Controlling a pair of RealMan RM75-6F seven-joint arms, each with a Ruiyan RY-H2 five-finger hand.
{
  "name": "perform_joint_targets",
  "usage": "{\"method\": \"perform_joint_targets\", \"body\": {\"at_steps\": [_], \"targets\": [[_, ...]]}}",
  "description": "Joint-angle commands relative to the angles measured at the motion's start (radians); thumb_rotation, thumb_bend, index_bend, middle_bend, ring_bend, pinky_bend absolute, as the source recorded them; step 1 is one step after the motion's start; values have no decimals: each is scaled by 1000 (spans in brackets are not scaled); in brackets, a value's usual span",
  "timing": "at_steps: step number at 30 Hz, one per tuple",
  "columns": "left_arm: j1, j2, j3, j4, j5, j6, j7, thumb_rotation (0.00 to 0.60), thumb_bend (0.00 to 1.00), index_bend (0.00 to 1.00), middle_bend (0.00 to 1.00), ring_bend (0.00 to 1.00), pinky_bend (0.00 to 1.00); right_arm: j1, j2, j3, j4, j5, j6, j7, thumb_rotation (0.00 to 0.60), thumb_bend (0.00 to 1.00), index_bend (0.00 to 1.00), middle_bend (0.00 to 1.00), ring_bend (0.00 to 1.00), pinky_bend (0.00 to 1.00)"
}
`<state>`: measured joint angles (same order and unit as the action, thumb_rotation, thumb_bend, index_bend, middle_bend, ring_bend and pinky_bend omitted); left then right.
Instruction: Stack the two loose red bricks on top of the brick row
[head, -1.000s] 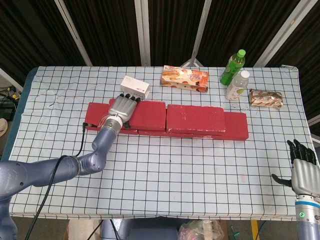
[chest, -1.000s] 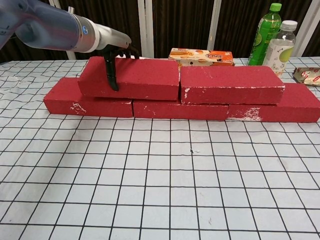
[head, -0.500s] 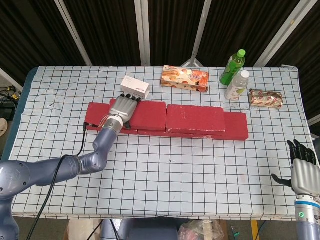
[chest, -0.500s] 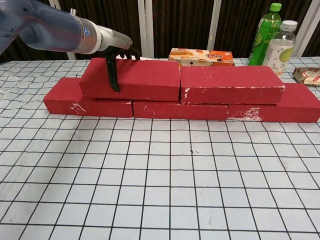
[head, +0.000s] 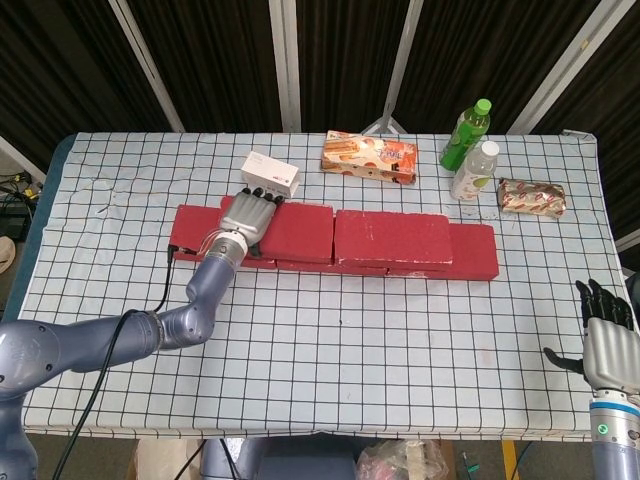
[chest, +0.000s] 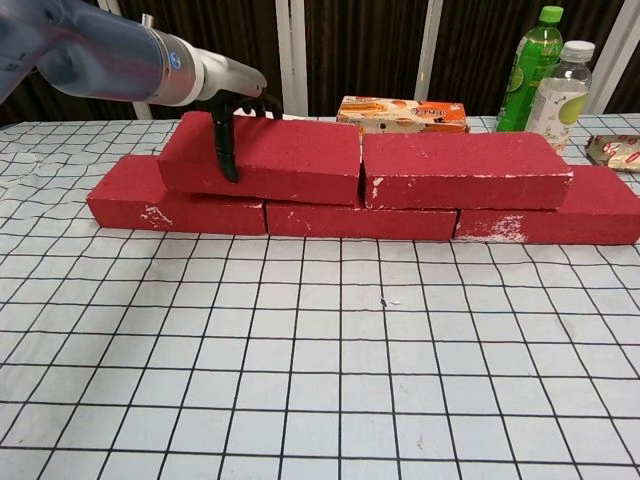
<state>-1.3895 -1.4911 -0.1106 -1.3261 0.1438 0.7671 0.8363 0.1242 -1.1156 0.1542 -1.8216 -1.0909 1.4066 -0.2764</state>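
Two red bricks lie end to end on top of the brick row (head: 473, 253) (chest: 172, 207). The left upper brick (head: 293, 231) (chest: 275, 157) is held by my left hand (head: 248, 214) (chest: 236, 108): its thumb presses the front face and its fingers reach over the back edge. The right upper brick (head: 392, 238) (chest: 465, 168) touches the left one. My right hand (head: 608, 340) hangs open off the table's front right corner, holding nothing; the chest view does not show it.
Behind the row stand a white box (head: 271, 174), a snack box (head: 369, 157) (chest: 402, 113), a green bottle (head: 466, 134) (chest: 530, 65), a clear bottle (head: 474, 170) (chest: 559, 95) and a snack packet (head: 531, 197) (chest: 615, 150). The checked cloth stretches in front of the row.
My left hand has nudged the left upper brick slightly to the right, and the right upper brick has shifted a little with it. The right hand has not moved.
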Motion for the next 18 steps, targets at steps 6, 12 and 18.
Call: {"method": "perform_joint_targets", "body": {"at_steps": [6, 12, 18], "targets": [[-2, 2, 7, 1, -13, 1, -1, 600, 0, 223, 141, 97, 147, 1, -1, 0, -2, 3, 0, -5, 600, 153, 53, 0, 0, 0], [-3, -6, 3, 10, -11, -7, -13, 600, 0, 223, 133, 97, 146, 0, -2, 1, -3, 5, 4, -8, 600, 154, 54, 0, 0, 0], [-3, -3, 0, 6, -13, -9, -24, 600, 0, 221, 113, 89, 144, 0, -2, 0, -6, 4, 5, -11, 600, 154, 54, 0, 0, 0]]}}
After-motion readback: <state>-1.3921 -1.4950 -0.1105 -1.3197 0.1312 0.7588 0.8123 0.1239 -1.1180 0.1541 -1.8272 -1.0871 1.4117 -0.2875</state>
